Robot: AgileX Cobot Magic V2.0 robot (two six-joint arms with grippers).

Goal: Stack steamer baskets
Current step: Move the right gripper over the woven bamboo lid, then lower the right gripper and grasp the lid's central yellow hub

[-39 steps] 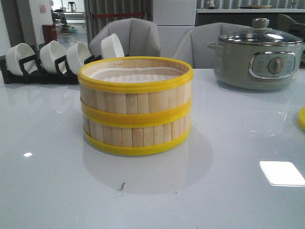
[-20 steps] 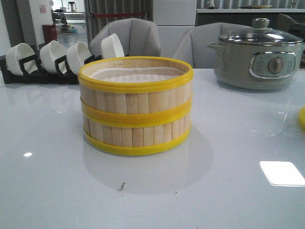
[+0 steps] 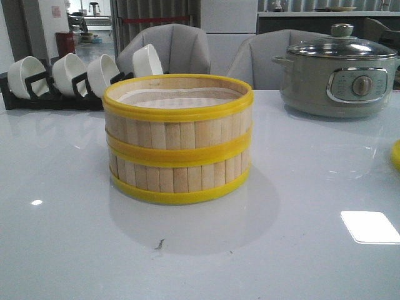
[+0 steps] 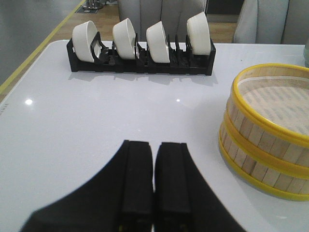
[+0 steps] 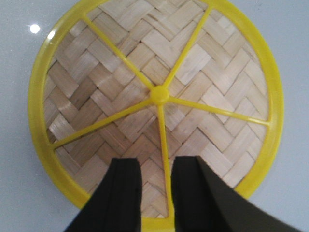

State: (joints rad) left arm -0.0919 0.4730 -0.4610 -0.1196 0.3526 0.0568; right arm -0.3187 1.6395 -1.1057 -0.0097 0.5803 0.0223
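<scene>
Two baskets (image 3: 178,140) are already stacked mid-table, rims lined up neatly, so that part looks done. The left gripper (image 4: 154,179) sits well off to the side of the stack with its fingers pressed together on nothing, probably parked out of the way. The right gripper (image 5: 155,191) hangs right above a round woven lid (image 5: 155,104) with yellow spokes and rim, fingers slightly apart and nothing between them, which looks like lining up to grab it.

The front view barely shows that lid, just a yellow sliver at the right edge, and neither arm. Only the right wrist view gives the weave and hub. The left wrist view shows the bowl rack (image 4: 140,60) from above and the liner inside the top basket.
</scene>
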